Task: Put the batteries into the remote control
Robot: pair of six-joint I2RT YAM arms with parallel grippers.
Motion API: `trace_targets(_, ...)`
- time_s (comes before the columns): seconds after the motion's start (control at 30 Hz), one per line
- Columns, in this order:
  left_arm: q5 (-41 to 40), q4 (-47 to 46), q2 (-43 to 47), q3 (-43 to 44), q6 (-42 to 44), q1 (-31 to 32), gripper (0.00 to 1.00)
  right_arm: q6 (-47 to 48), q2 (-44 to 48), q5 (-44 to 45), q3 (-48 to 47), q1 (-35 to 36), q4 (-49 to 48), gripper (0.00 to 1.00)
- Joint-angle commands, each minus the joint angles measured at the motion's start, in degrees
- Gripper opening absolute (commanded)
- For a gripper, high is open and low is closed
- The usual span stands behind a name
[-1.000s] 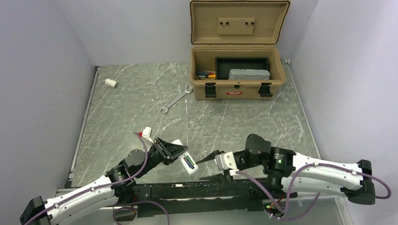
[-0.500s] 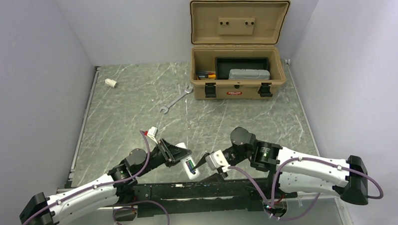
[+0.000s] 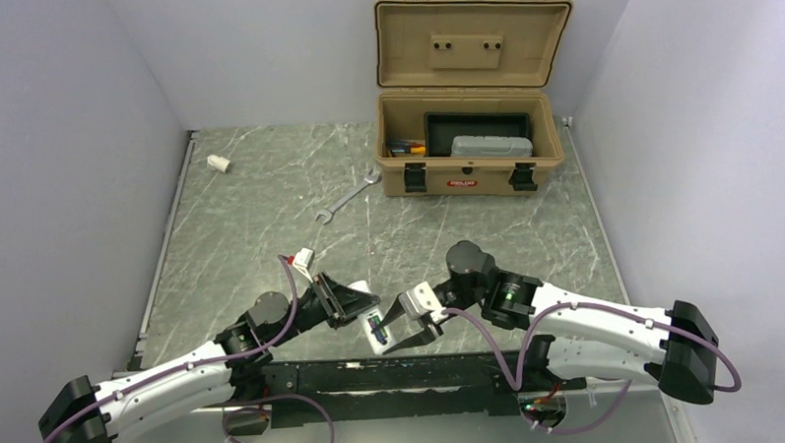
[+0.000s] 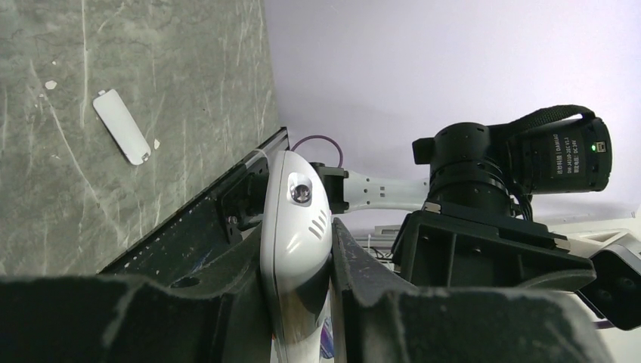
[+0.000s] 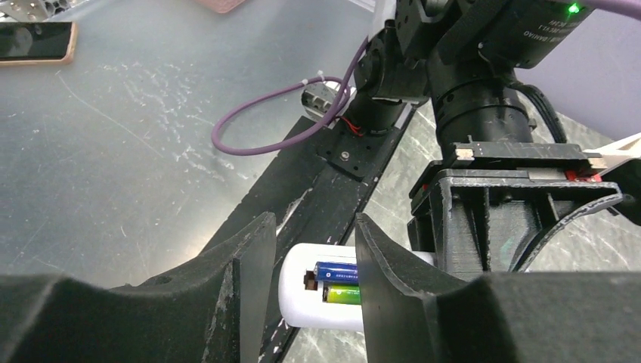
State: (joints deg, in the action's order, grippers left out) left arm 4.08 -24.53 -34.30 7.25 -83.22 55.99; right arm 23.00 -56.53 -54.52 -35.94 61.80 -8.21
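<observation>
The left gripper (image 3: 355, 307) was found well above the near edge of the table (image 3: 269, 186), its jaws clamped on the remote control (image 3: 378, 338), gripping the white handset by its long sides. In the left wrist view the remote control (image 4: 296, 227) stood out between the two fingers (image 4: 227, 302), showing a rounded end with a small clear lens. The right gripper (image 3: 391, 335) sat just beside the remote's free end, its jaws standing apart and holding nothing; whether either finger touched the casing could not be told. The right wrist view, looking between those parted jaws of the right gripper (image 5: 311, 227), showed the open compartment at the end of the remote control (image 5: 298, 299). The batteries (image 5: 342, 293) lay in it side by side, one green and one dark blue. A loose white battery cover (image 4: 121, 126) lay flat on the table, apart from both arms. At the far side a tan toolbox (image 3: 470, 165) stood with its lid raised; a silver wrench (image 3: 348, 196) lay just in front of it to the left, and a small white cylinder (image 3: 219, 164) lay near the far-left edge.
</observation>
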Motion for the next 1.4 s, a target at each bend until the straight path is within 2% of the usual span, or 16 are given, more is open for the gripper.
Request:
trace_targets(0.0, 1.11, -5.03, -0.08, 2.51, 0.6, 0.31, 0.0, 1.43, -0.76, -3.81, -0.4, -0.45, -1.46, 0.45)
trace_targets(0.77, 1.27, -5.7, -1.06, 3.07, 0.69, 0.28, 0.0, 6.16, -3.14, -4.93, 0.17, -2.17, 2.71, 0.36)
trace_targets(1.37, 1.59, -6.27, -1.88, 3.38, 0.78, 0.33, 0.0, 6.51, -4.59, -7.91, 0.81, -4.13, 2.57, 0.33)
